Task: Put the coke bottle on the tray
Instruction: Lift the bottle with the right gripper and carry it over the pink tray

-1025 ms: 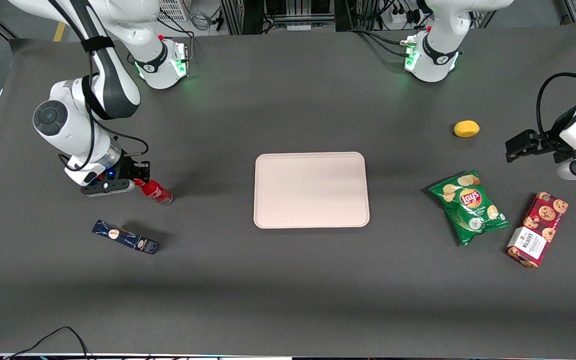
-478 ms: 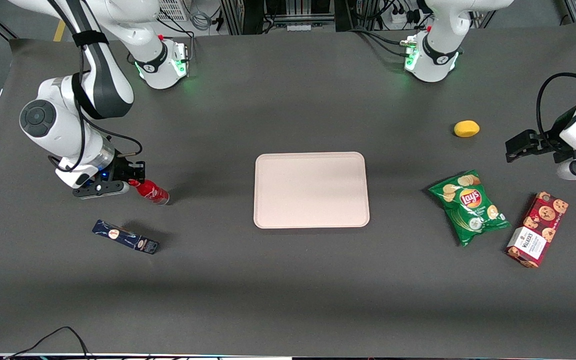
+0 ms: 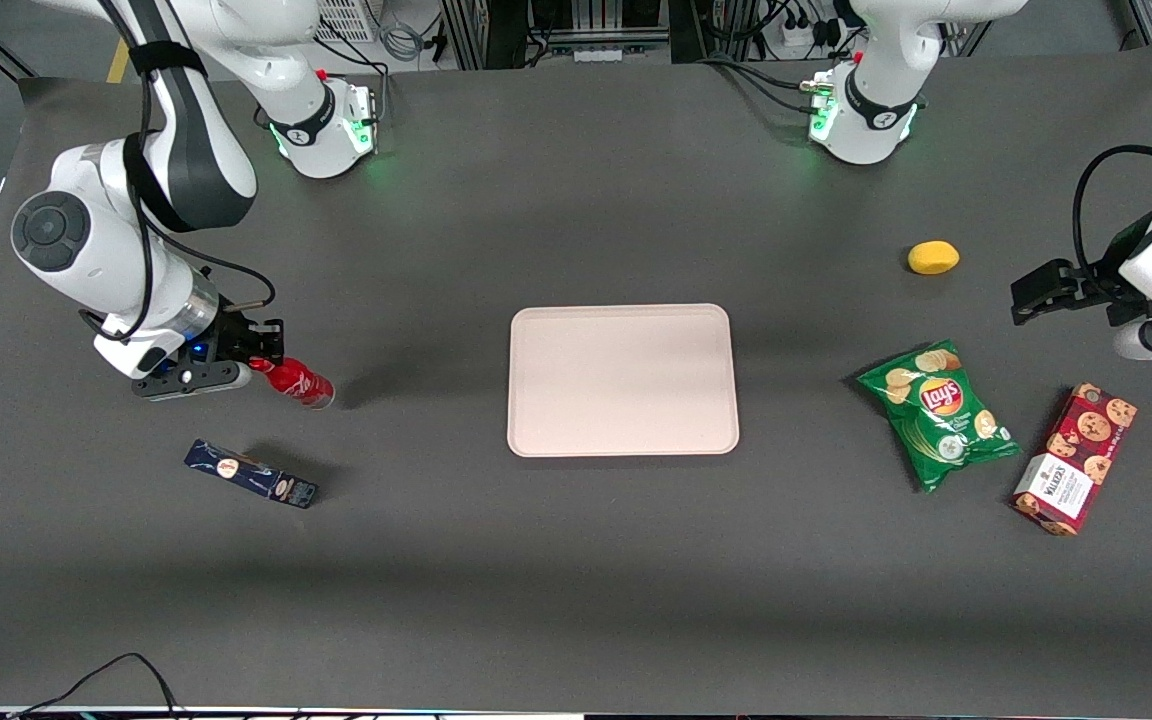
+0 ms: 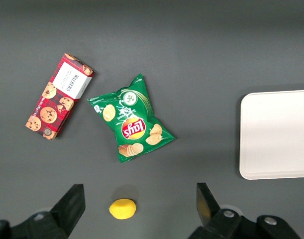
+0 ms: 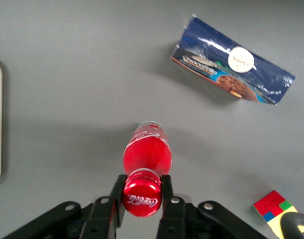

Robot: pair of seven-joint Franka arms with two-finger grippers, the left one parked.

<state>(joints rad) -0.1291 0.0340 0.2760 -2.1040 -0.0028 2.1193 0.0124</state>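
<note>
1. The coke bottle (image 3: 294, 381) is held by its cap, toward the working arm's end of the desk and about midway between the desk's edge nearest the front camera and its edge by the arm bases; the wrist view (image 5: 146, 157) looks straight down its length, so its long axis runs on from the jaws, cap up and silvery base downward; I cannot tell for certain whether the base touches the desk or hangs just above it.
2. The gripper (image 3: 258, 362) sits at the top of the bottle; its jaws are drawn in to cap width, one finger against each side of the red cap, as the wrist view (image 5: 142, 198) shows plainly.
3. The tray (image 3: 536, 440) lies flat at the middle of the desk, well apart from the bottle and bare; the carry, as I judge it, runs sideways toward the parked arm's end, the bottle kept upright and clear of the low rim.
4. A dark blue box (image 3: 251, 474) lies nearer the front camera than the bottle, near it yet apart, off the line to the tray.
</note>
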